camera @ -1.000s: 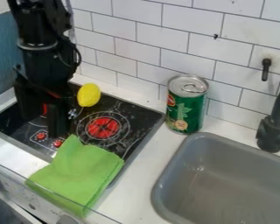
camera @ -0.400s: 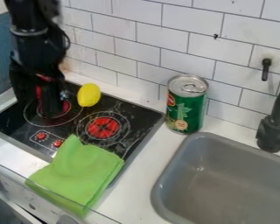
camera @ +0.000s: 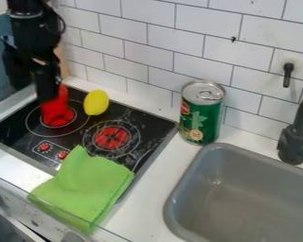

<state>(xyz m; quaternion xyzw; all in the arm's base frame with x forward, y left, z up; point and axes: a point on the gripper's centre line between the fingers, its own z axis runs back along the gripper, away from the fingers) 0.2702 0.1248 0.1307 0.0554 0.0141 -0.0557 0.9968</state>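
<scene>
Black gripper [camera: 34,89], upper left, hangs higher than before, seemingly spread, by red object [camera: 57,113] and stovetop [camera: 79,134] edge, with a gap rightward to lemon [camera: 96,102].

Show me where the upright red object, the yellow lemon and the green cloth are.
Upright red object [camera: 57,111]: camera view, front of its body.
Yellow lemon [camera: 96,102]: camera view, middle of its side.
Green cloth [camera: 85,184]: camera view, middle of its upper face.

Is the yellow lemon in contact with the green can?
Apart. The camera view shows cooktop and white counter between the lemon and the can.
</scene>
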